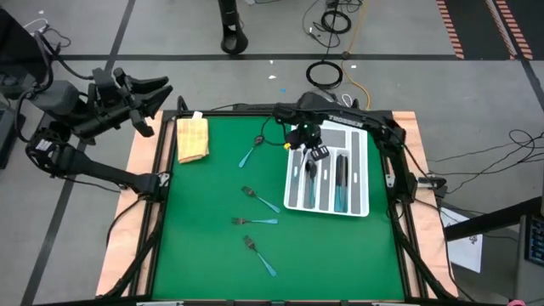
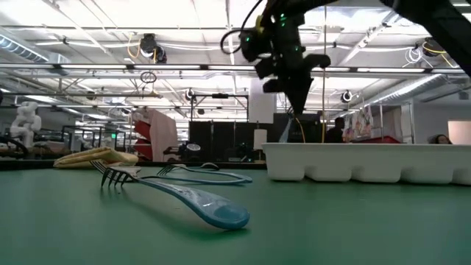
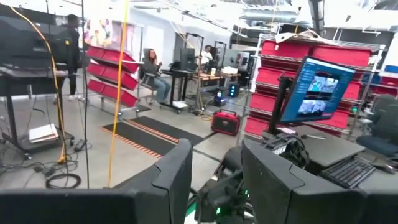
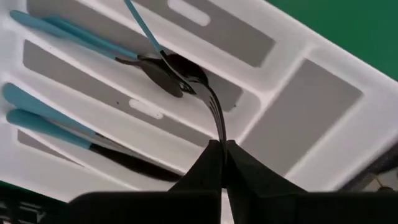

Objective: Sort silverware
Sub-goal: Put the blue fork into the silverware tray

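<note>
My right gripper [image 1: 316, 153] [image 2: 298, 99] hovers over the white slotted tray [image 1: 359, 183] [image 4: 323, 93], shut on a teal-handled fork [image 4: 186, 78]. Several teal-handled pieces [image 1: 340, 183] [image 4: 56, 31] lie flat in the tray's slots. On the green mat left of the tray lie a spoon [image 1: 249, 155] and three forks [image 1: 260, 201] [image 1: 255, 221] [image 1: 259, 253]; the nearest fork [image 2: 184, 195] fills the low view. My left gripper [image 1: 155, 89] [image 3: 217, 180] is open, raised off the table beyond its far left corner. My right gripper pinches the fork by its dark tines [image 4: 217, 127] between the two fingertips [image 4: 239, 165], coming from above and pointing down. The fork is lifted clear and hangs below the fingers, its teal handle [image 4: 140, 25] [image 2: 284, 132] pointing down at a tray slot.
A folded yellow cloth [image 1: 192, 138] [image 2: 96, 157] lies at the mat's far left corner. The tray [image 2: 368, 163] stands on the mat's right half. Bare green mat [image 1: 204, 255] stretches along the near edge. People sit in the room beyond.
</note>
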Robot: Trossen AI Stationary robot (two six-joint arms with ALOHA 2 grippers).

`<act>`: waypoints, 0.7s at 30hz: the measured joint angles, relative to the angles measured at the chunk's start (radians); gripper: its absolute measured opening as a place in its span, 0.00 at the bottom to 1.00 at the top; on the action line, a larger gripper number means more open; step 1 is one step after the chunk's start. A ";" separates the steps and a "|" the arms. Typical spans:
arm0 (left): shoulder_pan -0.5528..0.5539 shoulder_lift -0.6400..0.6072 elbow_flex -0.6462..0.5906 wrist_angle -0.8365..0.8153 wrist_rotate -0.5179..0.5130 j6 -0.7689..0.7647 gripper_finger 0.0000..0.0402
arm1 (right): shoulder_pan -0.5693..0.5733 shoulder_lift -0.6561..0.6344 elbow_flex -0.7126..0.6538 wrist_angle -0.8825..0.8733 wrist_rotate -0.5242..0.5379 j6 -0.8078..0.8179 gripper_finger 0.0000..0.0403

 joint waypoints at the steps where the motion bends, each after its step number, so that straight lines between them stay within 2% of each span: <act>1: 0.000 0.000 0.000 0.000 -0.001 0.010 0.35 | 0.000 0.016 0.000 0.000 -0.003 -0.010 0.00; 15: 0.000 0.000 0.000 -0.001 -0.001 0.052 0.35 | 0.025 0.194 0.000 -0.001 0.002 -0.066 0.00; 19: 0.000 0.000 0.000 -0.002 -0.001 0.075 0.35 | 0.041 0.206 0.000 0.002 0.114 -0.067 0.00; 21: 0.000 0.000 0.000 -0.002 -0.001 0.074 0.35 | 0.047 0.207 0.000 0.015 0.133 -0.081 0.00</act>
